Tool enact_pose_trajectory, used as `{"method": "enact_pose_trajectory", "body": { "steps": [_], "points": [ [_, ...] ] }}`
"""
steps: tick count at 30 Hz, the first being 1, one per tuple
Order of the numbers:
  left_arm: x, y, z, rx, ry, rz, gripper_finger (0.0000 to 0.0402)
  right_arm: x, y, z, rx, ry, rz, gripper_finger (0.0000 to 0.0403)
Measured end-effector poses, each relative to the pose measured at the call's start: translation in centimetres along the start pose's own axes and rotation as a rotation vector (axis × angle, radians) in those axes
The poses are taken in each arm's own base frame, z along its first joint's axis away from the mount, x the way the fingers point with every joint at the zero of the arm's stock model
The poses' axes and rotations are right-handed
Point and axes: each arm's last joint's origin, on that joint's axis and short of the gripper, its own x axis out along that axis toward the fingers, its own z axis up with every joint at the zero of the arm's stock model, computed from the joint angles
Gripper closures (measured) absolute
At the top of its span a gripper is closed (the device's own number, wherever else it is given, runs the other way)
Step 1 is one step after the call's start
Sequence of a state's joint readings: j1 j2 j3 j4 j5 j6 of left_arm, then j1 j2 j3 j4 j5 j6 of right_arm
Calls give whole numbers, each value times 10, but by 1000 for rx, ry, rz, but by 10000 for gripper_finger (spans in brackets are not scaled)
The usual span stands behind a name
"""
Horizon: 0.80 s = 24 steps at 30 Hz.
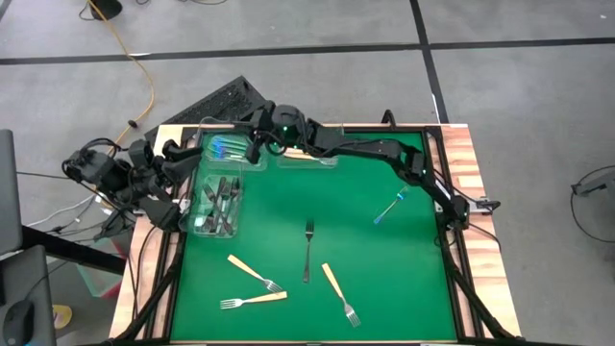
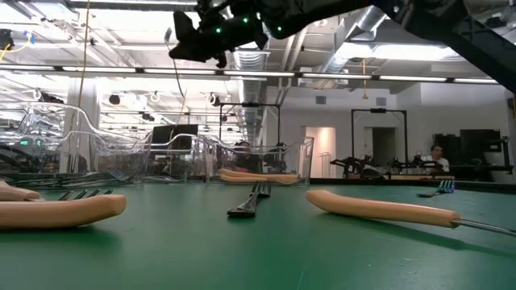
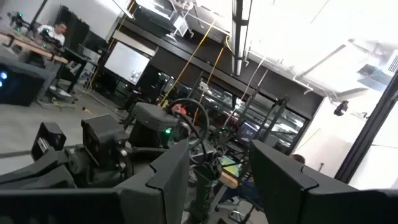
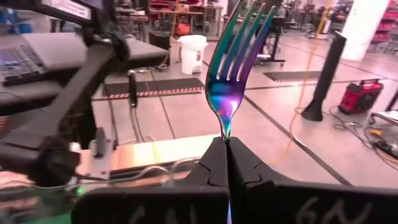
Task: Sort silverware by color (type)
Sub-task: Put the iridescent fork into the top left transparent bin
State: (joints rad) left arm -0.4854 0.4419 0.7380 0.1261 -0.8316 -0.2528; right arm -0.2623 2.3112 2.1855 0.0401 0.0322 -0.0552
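Note:
My right gripper [image 4: 226, 144] is shut on a blue-iridescent fork [image 4: 235, 68], whose tines stick out ahead of the fingers. In the high view this gripper [image 1: 254, 146] hangs over the far left of the table, beside a clear bin [image 1: 213, 161] holding blue forks [image 1: 226, 148]. Loose on the green mat lie a dark fork [image 1: 307, 250], a blue fork [image 1: 389, 207] and three tan-handled forks [image 1: 255, 272] [image 1: 252, 300] [image 1: 339, 293]. My left gripper [image 3: 217, 186] waits open off the table's left edge, nothing between its fingers. My right gripper pinches the fork between its two fingers at the narrow neck just below the tines [image 4: 225, 132]. The fingers run level, pointing toward the table's left side, and the fork continues straight out along them. It is lifted clear, high above the mat; its handle is hidden between the fingers.
A second clear bin [image 1: 204, 223] holds dark forks [image 1: 221, 200]; a third bin [image 1: 317, 163] stands at the far edge. My left arm [image 1: 144, 183] is folded beside the bins. The mat's right half is mostly bare. A black speckled slab lies beyond the far edge.

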Motion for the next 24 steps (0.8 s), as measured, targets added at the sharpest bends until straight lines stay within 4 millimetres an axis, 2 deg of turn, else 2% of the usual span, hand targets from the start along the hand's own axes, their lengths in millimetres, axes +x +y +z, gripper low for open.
{"method": "enact_pose_trajectory", "body": {
  "steps": [2,5,9,13,20,24],
  "points": [
    [0,0,0,25,-1,2,249,1,-7,-2,2,5,-12,401],
    [0,1,0,69,-8,35,249,14,-12,-21,4,-24,-6,401],
    [-2,3,3,85,-22,57,249,35,-14,-57,32,5,2,400],
    [-5,6,7,86,-35,59,249,46,-15,-67,58,10,-2,400],
    [-13,13,16,93,-68,84,249,51,-21,-78,9,55,-62,398],
    [-15,15,19,117,-75,95,249,55,-29,-95,86,104,-78,397]
  ]
}}
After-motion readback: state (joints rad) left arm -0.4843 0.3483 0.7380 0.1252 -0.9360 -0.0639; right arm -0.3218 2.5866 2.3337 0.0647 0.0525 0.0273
